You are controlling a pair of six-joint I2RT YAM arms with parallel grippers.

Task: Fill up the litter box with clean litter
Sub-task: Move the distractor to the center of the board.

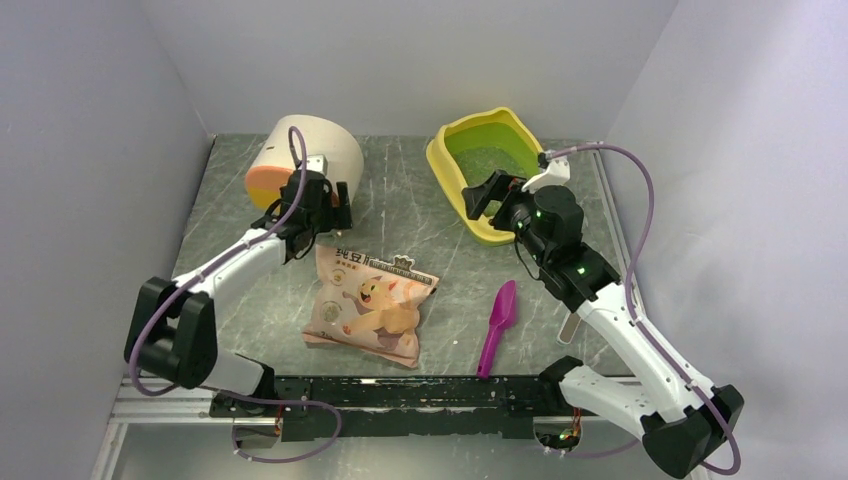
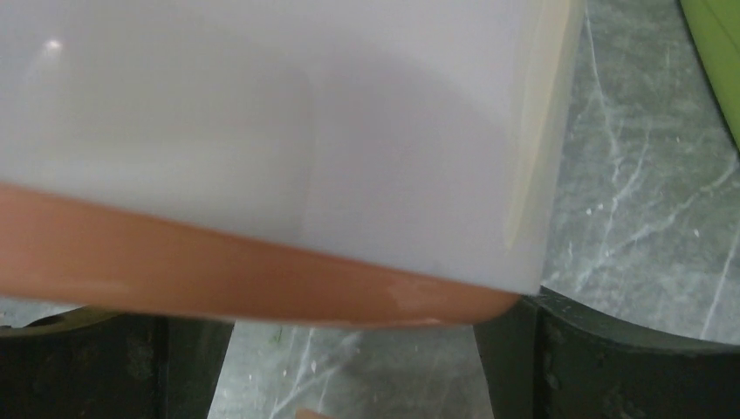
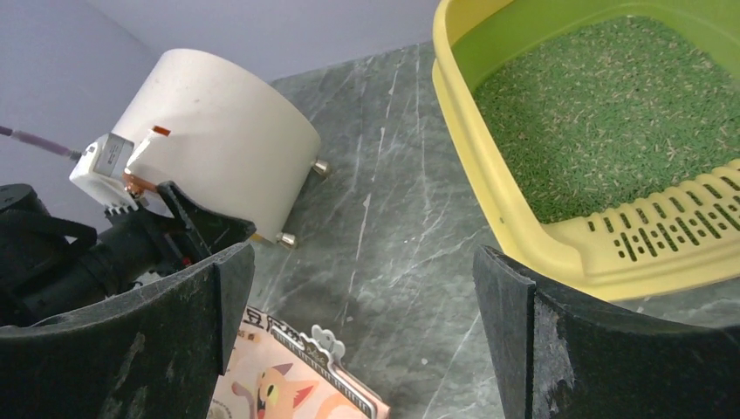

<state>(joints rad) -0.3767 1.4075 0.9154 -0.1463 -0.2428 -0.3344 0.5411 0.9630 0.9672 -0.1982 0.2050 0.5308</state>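
Litter box (image 1: 497,114) holds clean litter (image 1: 487,160); bag (image 1: 368,305) reads "豆"; left hand (image 1: 318,200), right hand (image 3: 362,271) spread.

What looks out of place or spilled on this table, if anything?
The cream container lies on its side at the far left, its small feet pointing sideways. A few pale specks are scattered on the table. The litter sits inside the litter box.

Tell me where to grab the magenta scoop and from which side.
Grip the scoop by its slim handle, the end nearer the arm bases, coming straight down with jaws across its width. It lies flat on the table, so probably only its side edges can be pinched; the blade end is wider.
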